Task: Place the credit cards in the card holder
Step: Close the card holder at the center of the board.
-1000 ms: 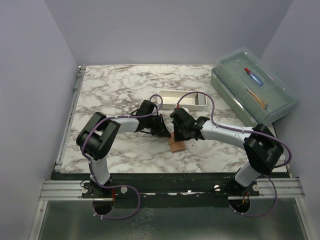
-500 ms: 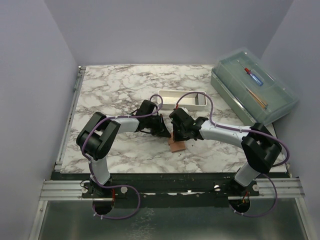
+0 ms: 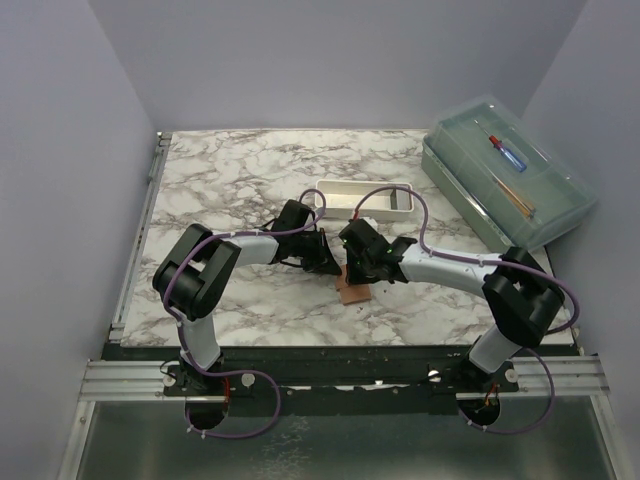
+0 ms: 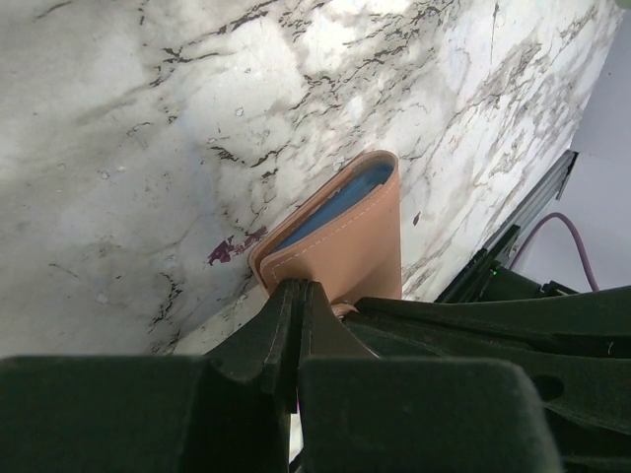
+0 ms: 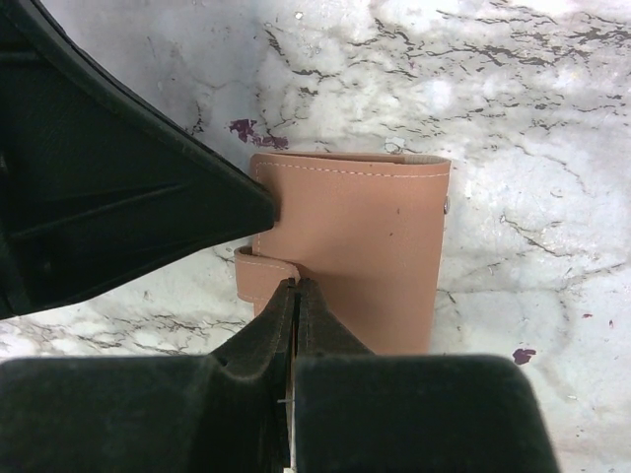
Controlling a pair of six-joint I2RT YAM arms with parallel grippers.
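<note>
The card holder (image 3: pixel 352 291) is a tan wallet lying folded on the marble table between my two grippers. In the left wrist view its cover (image 4: pixel 345 236) gapes a little and the blue inside shows. In the right wrist view it (image 5: pixel 365 256) lies flat, with a strap tab at its left edge. My left gripper (image 4: pixel 294 288) is shut, its tip against the wallet's edge. It shows in the top view (image 3: pixel 330 264) too. My right gripper (image 5: pixel 296 286) is shut, its tip where the strap tab meets the cover, and shows from above (image 3: pixel 357 272). No credit card shows clearly.
A white rectangular tray (image 3: pixel 345 187) stands just behind the grippers. A large clear lidded box (image 3: pixel 505 170) with a pen inside stands at the back right. The table's front edge (image 3: pixel 340 347) runs a short way in front of the wallet.
My right gripper has stayed at the wallet. The left arm and the wallet have stayed where they were.
</note>
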